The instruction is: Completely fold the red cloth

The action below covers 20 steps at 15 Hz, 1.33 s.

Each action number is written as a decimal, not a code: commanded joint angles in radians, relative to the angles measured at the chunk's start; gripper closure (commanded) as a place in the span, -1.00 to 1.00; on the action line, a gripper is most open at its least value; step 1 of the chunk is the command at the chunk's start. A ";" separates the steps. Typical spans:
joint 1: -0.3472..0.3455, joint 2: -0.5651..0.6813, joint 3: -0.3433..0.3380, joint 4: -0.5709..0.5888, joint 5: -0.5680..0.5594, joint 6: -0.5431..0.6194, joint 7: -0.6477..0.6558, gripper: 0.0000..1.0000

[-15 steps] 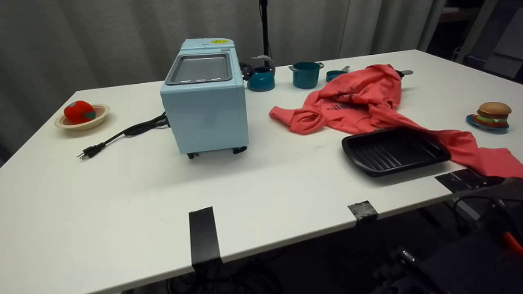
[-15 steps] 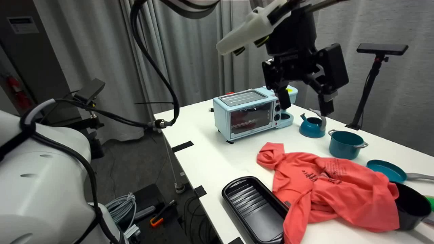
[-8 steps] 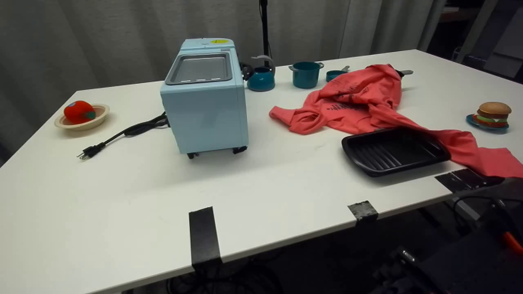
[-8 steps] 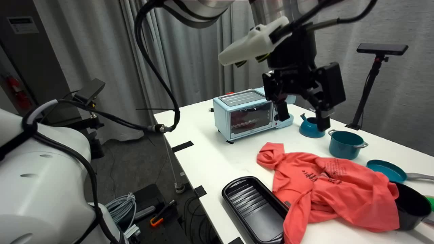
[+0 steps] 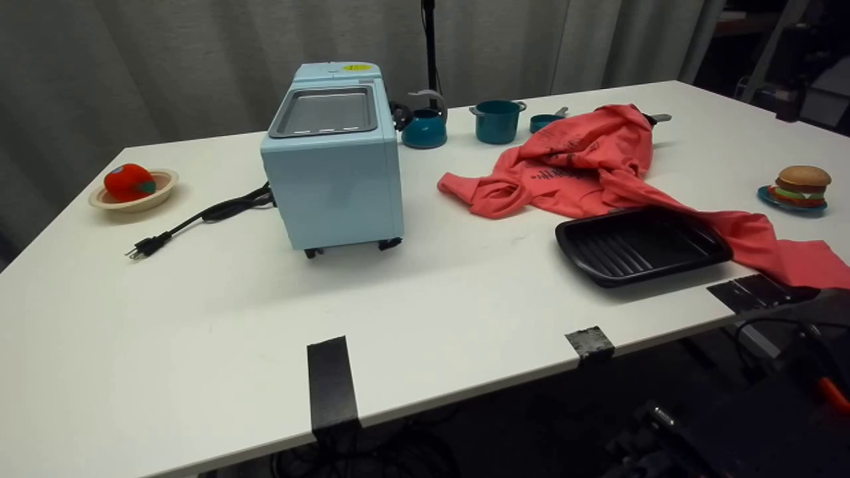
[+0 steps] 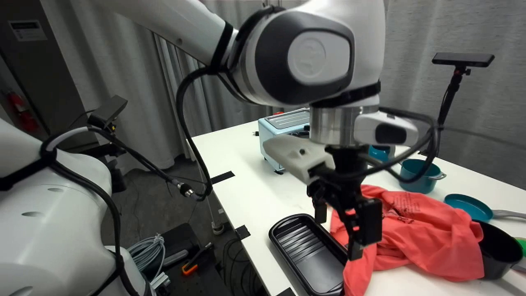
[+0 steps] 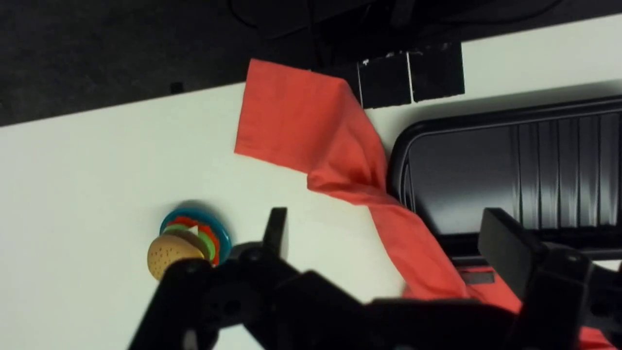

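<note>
One bent arm (image 6: 287,61), claw (image 6: 337,236) pointing downward

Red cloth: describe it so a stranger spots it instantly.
On the white table, find the pale blue oven. Right of it, in an exterior view, the red cloth sprawls past the black tray. Unlike its neighbours, it is wrinkled fabric with dark print.

In an exterior view, the camera looks down across the bench (image 5: 219,318) toward curtains (image 5: 199,73). In an exterior view, it faces the bench past a nearby robot arm (image 6: 304,61). Both share the toaster oven (image 5: 332,196), red cloth (image 5: 614,172) and tray (image 5: 624,255). The wrist view, nearer in, looks down past the pincer (image 7: 391,228) onto cloth and tray.
</note>
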 commanded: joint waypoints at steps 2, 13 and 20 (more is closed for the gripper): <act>-0.060 0.095 -0.037 -0.079 -0.062 0.152 0.051 -1.00; -0.083 0.231 -0.076 -0.110 -0.042 0.360 0.127 -1.00; -0.086 0.377 -0.083 -0.058 -0.068 0.468 0.248 -1.00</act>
